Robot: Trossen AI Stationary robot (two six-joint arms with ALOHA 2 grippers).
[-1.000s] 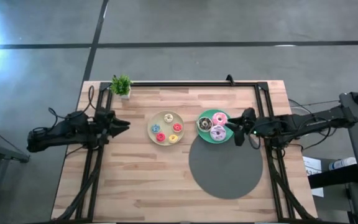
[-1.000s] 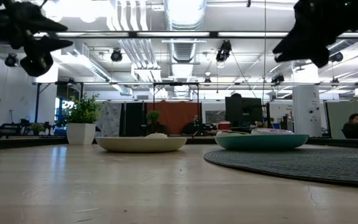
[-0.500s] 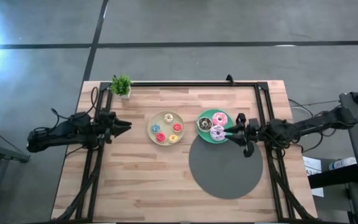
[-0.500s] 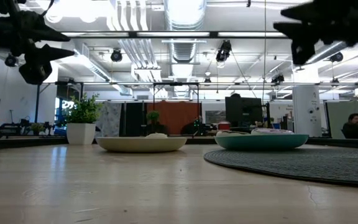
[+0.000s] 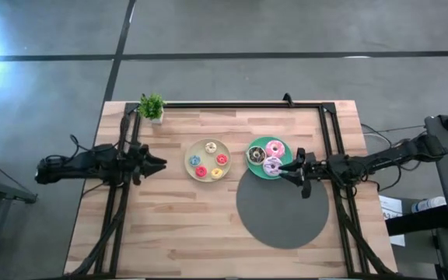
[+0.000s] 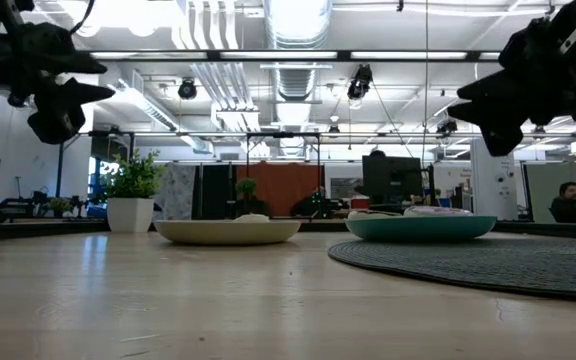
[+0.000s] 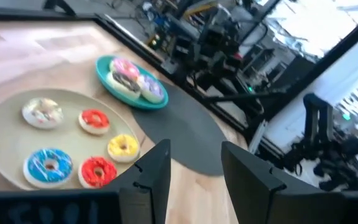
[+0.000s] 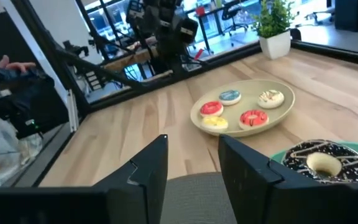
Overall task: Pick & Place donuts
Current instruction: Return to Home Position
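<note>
**Both grippers empty and raised; all donuts on the plates**

Left gripper (image 7: 196, 146): fingers spread with a clear gap, nothing between them. It hangs above the table's (image 5: 169, 225) left edge, pointing toward the beige plate (image 5: 190, 150) and well apart from it.

Right gripper (image 8: 192, 140): fingers likewise spread and holding nothing. It hangs above the rim of the grey mat (image 5: 281, 210), just beside the teal plate (image 5: 257, 172) in the high view. The low view shows it well above plate height.

Beige plate, mid-table: five small donuts lie inside it, namely a white donut (image 7: 42, 112), a blue donut (image 7: 50, 166), a yellow donut (image 7: 123, 146) and two red donuts (image 7: 94, 121).

Teal plate, to the right of the beige plate and overlapping the mat's far edge: three large donuts, namely a dark donut (image 5: 256, 155), a pink donut (image 5: 275, 148) and a lilac donut (image 5: 272, 165), packed close together.

A potted plant (image 5: 152, 106) stands at the table's far left corner.
</note>
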